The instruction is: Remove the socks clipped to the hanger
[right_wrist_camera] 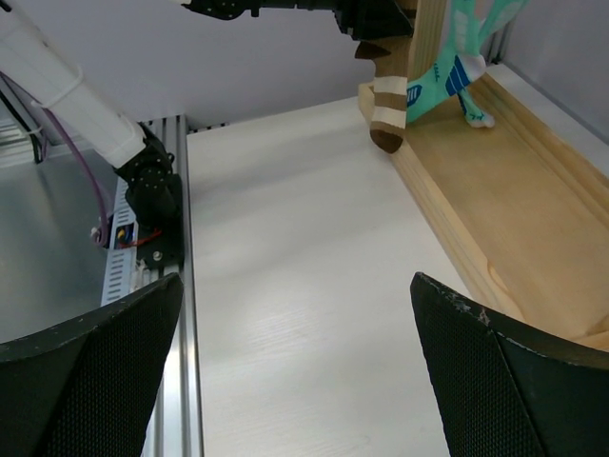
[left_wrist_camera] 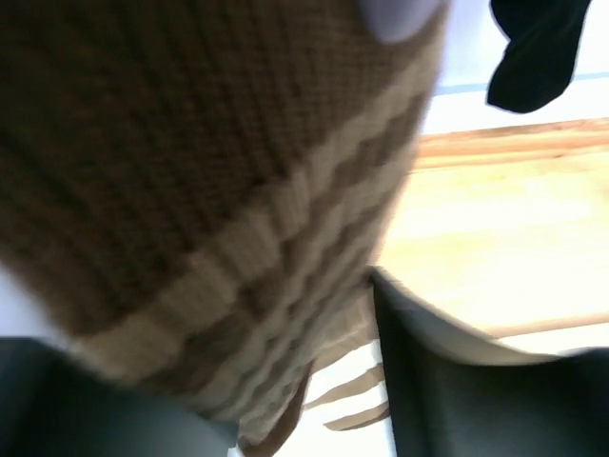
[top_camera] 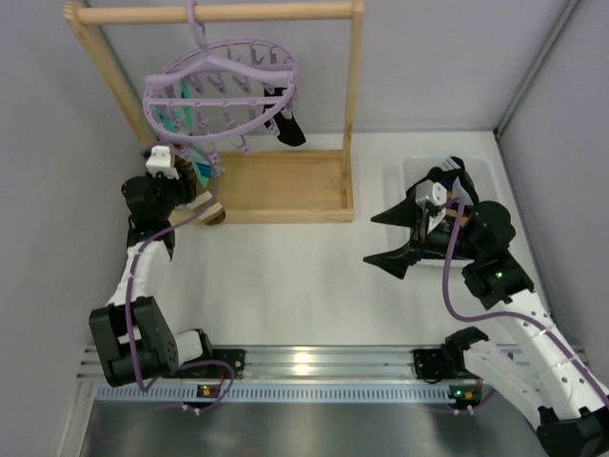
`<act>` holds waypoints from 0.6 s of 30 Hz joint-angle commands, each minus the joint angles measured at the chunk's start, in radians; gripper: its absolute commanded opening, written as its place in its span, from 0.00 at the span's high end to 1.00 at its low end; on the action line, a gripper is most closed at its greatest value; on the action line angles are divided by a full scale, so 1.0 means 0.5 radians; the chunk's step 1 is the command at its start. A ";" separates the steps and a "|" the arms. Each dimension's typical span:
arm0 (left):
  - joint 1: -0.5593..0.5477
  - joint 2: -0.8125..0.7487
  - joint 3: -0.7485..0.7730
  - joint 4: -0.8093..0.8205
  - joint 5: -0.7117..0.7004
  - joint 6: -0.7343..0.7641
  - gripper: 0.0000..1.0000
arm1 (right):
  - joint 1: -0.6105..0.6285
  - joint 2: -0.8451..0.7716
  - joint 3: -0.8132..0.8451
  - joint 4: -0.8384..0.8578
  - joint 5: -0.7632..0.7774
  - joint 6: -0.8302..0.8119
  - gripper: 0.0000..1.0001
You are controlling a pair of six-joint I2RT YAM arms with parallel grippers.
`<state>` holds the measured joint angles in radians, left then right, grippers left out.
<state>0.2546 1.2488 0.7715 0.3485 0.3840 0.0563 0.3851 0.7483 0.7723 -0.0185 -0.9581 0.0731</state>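
Observation:
The lilac hanger (top_camera: 221,88) hangs from the wooden rack's top bar. A teal sock (top_camera: 177,120) and a black sock (top_camera: 286,125) hang clipped to it. The brown-and-tan striped sock (top_camera: 206,204) hangs at the hanger's left edge and fills the left wrist view (left_wrist_camera: 209,171). My left gripper (top_camera: 193,195) is closing around this sock, which sits between its fingers (left_wrist_camera: 476,390). My right gripper (top_camera: 392,238) hovers open and empty over the white table (right_wrist_camera: 295,381). The right wrist view shows the striped sock (right_wrist_camera: 388,105) and the teal sock (right_wrist_camera: 447,57) in the distance.
The wooden rack's base tray (top_camera: 285,186) lies under the hanger, and it also shows in the right wrist view (right_wrist_camera: 495,209). A white bin (top_camera: 481,171) at the right holds a dark sock (top_camera: 455,171). The black sock also shows in the left wrist view (left_wrist_camera: 538,48).

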 commanded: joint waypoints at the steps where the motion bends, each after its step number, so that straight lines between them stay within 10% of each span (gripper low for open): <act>1: 0.012 -0.009 -0.012 0.147 0.079 -0.030 0.55 | 0.037 -0.015 0.054 -0.009 -0.020 -0.063 0.01; 10: -0.055 -0.230 -0.156 0.147 -0.236 -0.229 1.00 | 0.043 -0.015 0.066 -0.012 0.038 -0.048 0.00; 18: -0.570 -0.638 -0.337 0.131 -1.144 -0.413 1.00 | 0.046 -0.122 0.063 0.016 0.382 0.105 0.00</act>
<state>0.0498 0.9855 0.6243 0.3588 0.0517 -0.0925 0.3912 0.7265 0.7723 -0.0303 -0.8566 0.0902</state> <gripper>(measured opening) 0.029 0.993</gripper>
